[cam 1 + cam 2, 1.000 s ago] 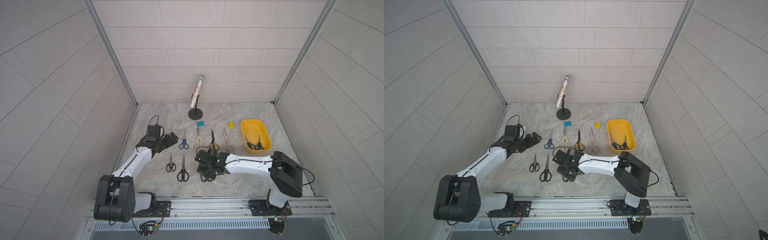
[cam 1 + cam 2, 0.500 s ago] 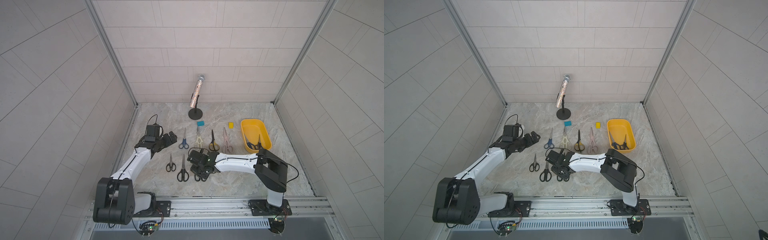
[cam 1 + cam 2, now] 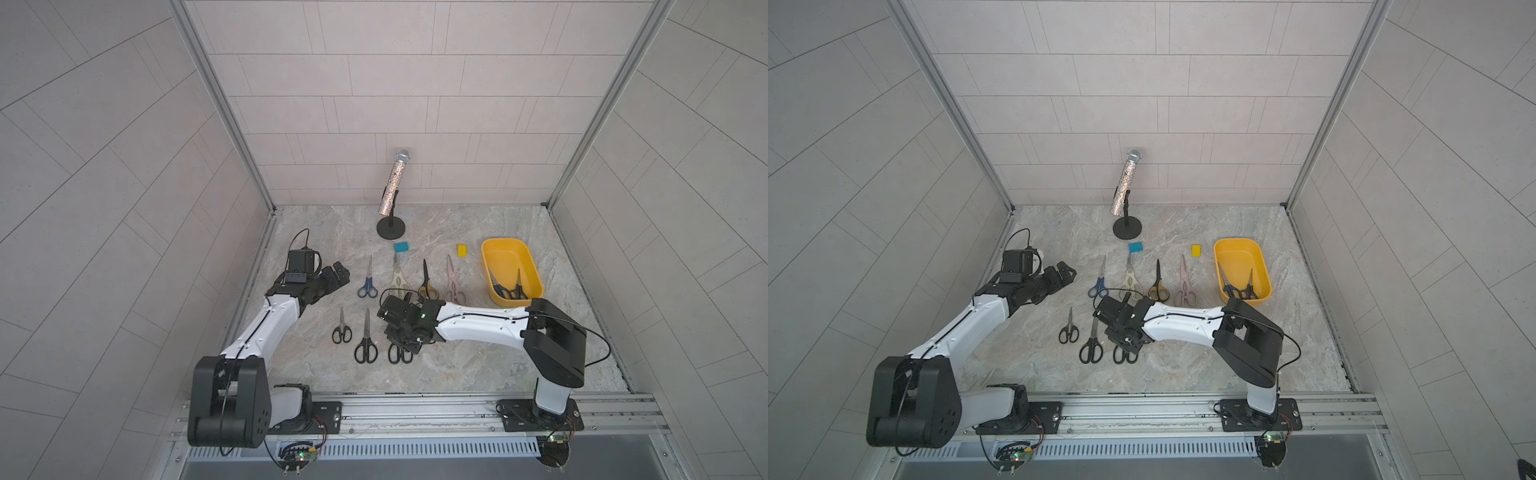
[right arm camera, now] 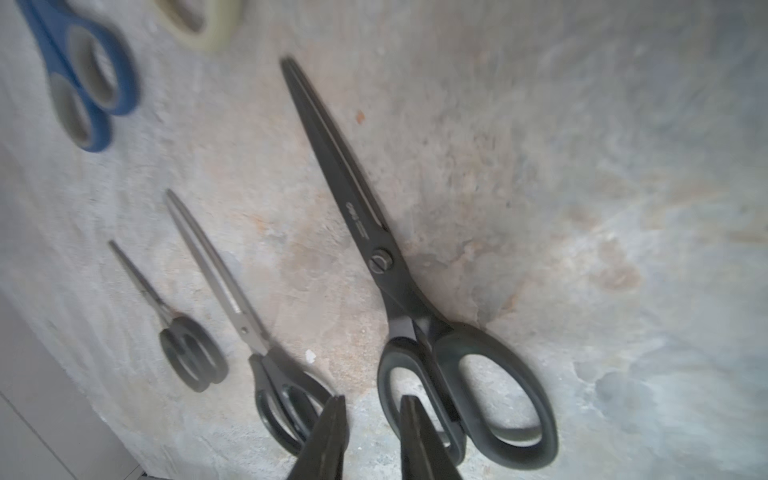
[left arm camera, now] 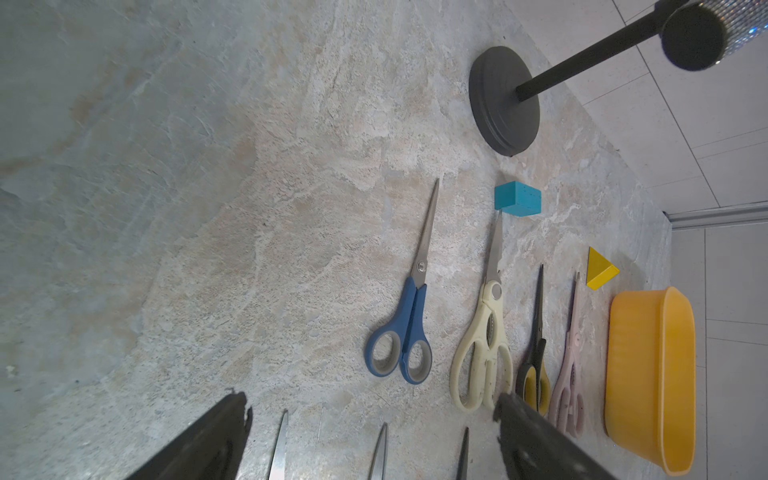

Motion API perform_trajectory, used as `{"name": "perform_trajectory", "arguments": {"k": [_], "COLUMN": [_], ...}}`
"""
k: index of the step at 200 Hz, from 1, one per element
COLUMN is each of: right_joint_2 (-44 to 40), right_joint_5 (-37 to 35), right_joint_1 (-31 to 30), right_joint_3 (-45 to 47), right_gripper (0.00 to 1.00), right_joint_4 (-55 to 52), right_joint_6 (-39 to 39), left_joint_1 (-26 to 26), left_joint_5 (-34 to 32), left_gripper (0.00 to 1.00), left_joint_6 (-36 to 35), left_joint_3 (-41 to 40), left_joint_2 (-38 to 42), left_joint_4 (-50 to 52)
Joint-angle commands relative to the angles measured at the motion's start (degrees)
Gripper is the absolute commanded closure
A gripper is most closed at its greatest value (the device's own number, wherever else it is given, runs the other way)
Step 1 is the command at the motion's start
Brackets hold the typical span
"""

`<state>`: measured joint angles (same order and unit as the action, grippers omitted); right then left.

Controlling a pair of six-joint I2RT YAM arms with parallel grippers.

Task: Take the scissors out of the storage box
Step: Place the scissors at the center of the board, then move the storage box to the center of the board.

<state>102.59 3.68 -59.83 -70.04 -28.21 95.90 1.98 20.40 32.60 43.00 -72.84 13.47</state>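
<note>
The yellow storage box (image 3: 488,262) (image 3: 1221,266) stands at the right and holds two black scissors (image 3: 509,287) (image 3: 1237,287). Several other scissors lie on the table in two rows. My right gripper (image 3: 406,338) (image 3: 1128,338) (image 4: 372,401) hangs low over a large black pair (image 4: 380,257) (image 3: 400,355) in the near row. Its jaws stand a little apart, astride the rim of one handle loop, and the pair lies flat. My left gripper (image 3: 336,274) (image 3: 1065,274) (image 5: 371,401) is wide open and empty, left of the blue pair (image 5: 409,332).
A microphone on a round black stand (image 3: 390,228) is at the back. A teal block (image 3: 401,247) and a yellow block (image 3: 462,249) lie behind the far row. Cream (image 3: 398,278), black-yellow (image 3: 427,282) and pink (image 3: 453,282) pairs lie close beside the right wrist.
My right gripper's jaws have parted, and the large black scissors now lie loose on the table. The right arm shifted slightly left. The left arm has moved slightly left.
</note>
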Motion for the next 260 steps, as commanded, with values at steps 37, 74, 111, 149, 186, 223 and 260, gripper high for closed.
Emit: {"name": "perform_trajectory", "arguments": {"k": [37,74,111,149,186,223,260], "right_joint_2": [-6.4,-6.0,-3.9,-1.1,3.4,5.6,4.9], "right_joint_5": [-3.7,-1.6,-0.2,0.6,-0.9,0.6,6.1], "right_joint_1": [11.7,23.4,36.8,52.2,61.5,63.0,62.8], "right_joint_3": [-2.6,-6.3,-11.2,-14.8,-17.7,-15.4,-9.8], "right_gripper": [0.75,0.75,0.75,0.75,0.75,0.75,0.75], "right_joint_4": [-4.5,-8.9,-16.1,-23.6,-29.2,-29.2,-25.5], "right_joint_6": [-25.8,-40.1,-53.1,-64.4,-71.5,-72.9,-72.1], "left_joint_1": [-0.1,1.9,4.4,6.4,6.6,6.8,7.3], "left_joint_5": [3.8,5.9,8.4,7.0,7.0,6.5,6.1], "left_gripper": [0.00,0.00,0.00,0.00,0.00,0.00,0.00], "left_joint_6": [0.3,0.2,-0.3,-2.7,-2.0,-3.0,-4.3], "left_joint_3": [-0.4,-0.1,1.8,8.6,17.6,27.4,34.5], "left_joint_2": [-2.9,-6.3,-10.0,-12.0,-18.3,-25.8,-30.8], "left_joint_4": [-1.3,-1.3,1.8,8.4,9.6,11.4,15.0]}}
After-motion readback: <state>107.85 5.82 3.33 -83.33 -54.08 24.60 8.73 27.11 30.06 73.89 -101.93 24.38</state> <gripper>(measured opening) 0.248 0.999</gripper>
